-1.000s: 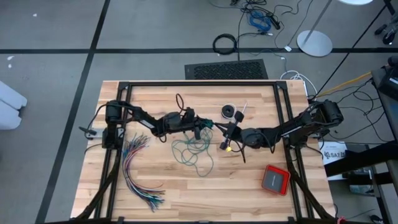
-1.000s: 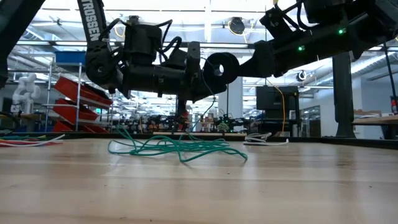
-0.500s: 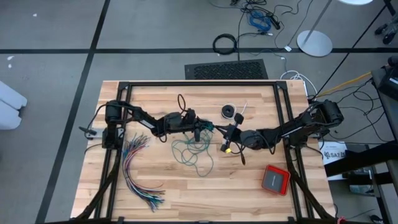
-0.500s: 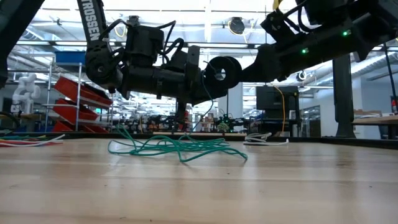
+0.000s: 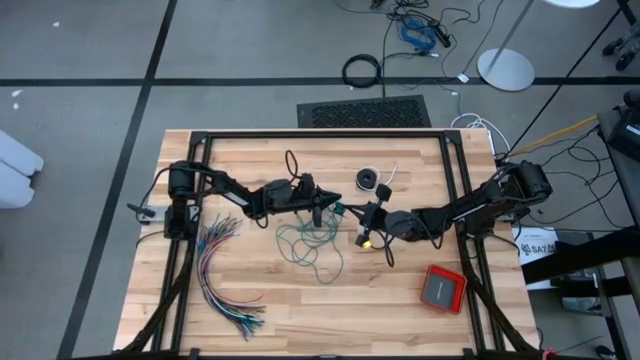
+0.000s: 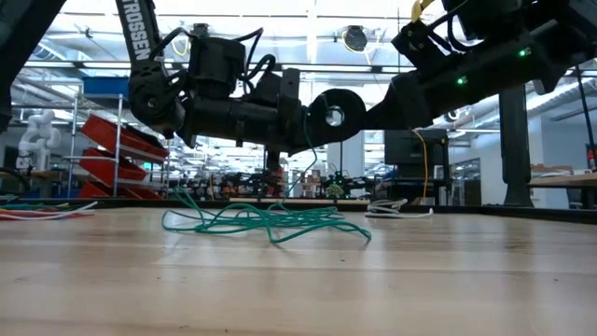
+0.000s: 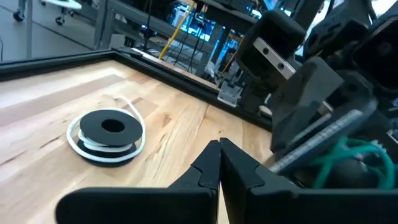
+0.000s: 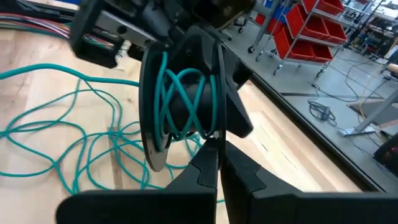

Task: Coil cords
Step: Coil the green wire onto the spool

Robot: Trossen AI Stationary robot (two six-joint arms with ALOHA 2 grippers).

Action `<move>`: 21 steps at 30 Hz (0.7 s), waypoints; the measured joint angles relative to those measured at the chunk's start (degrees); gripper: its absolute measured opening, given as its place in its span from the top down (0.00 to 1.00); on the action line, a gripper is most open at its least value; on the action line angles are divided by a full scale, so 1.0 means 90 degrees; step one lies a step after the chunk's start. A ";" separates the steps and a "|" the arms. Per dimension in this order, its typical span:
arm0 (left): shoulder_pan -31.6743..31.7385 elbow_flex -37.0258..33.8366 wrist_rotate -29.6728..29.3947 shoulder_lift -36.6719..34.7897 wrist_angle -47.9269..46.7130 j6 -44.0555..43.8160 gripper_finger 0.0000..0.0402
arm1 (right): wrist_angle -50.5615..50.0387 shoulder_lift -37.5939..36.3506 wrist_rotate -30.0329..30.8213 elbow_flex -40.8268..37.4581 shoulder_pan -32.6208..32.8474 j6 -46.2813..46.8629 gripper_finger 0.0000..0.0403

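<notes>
With both the left hand (image 5: 330, 207) and the right hand (image 5: 352, 213) pinched together mid-surface, the teal cord (image 8: 186, 102) is being wound onto a black spool (image 8: 180, 106), best fed taut from the slack loops on the surface (image 5: 250, 290).

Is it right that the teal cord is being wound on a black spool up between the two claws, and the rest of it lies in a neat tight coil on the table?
Not quite. The teal cord is wound on the black spool, but the rest lies in a loose tangle on the table, as the high view shows.
</notes>
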 joint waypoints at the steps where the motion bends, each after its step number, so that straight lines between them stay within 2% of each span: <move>1: 0.0000 0.0000 -0.0002 0.0000 0.0006 0.0095 0.97 | -0.0002 0.0000 0.0016 0.0000 -0.0001 -0.0027 1.00; 7: 0.0116 0.0000 -0.0015 0.0000 -0.0090 0.0310 0.97 | 0.0023 0.0000 0.0062 0.0000 -0.0003 -0.0053 1.00; 15: 0.0552 -0.0010 0.0113 -0.0303 -0.1356 0.0604 0.97 | 0.0300 -0.0002 0.0204 0.0002 -0.0006 -0.0270 1.00; 21: 0.0675 -0.0247 0.0125 -0.0896 -0.1931 0.0856 0.97 | 0.0610 -0.0005 0.0445 0.0002 -0.0052 -0.0511 1.00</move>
